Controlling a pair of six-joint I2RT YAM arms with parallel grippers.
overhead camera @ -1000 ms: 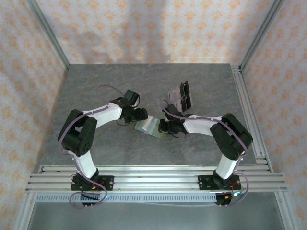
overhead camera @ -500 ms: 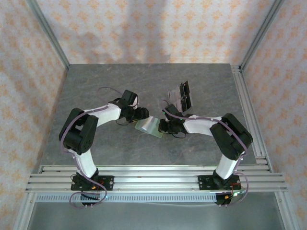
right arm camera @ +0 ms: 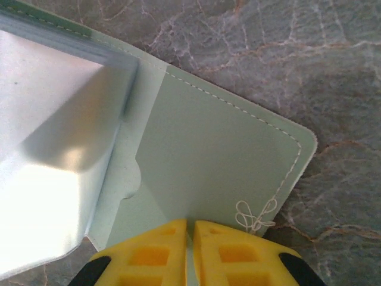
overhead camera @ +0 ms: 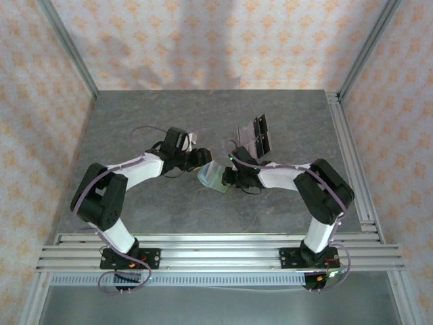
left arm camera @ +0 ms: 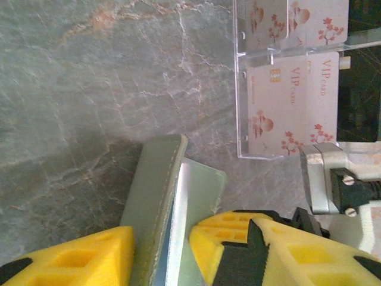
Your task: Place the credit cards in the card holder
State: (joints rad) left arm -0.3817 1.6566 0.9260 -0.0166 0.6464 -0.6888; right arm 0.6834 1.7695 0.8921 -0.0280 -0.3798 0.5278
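Near the middle of the table, our right gripper pinches the card holder by its flap. Our left gripper straddles its cover; we cannot tell whether it grips. Beyond, the credit cards stand in a clear rack.

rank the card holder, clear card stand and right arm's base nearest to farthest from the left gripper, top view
1. card holder, right at the left gripper, table centre
2. clear card stand, farther back, to the right
3. right arm's base, near edge, right side

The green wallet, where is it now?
Top view: the card holder is mid-table between the left gripper and the right gripper, nearer the arms than the clear card stand.
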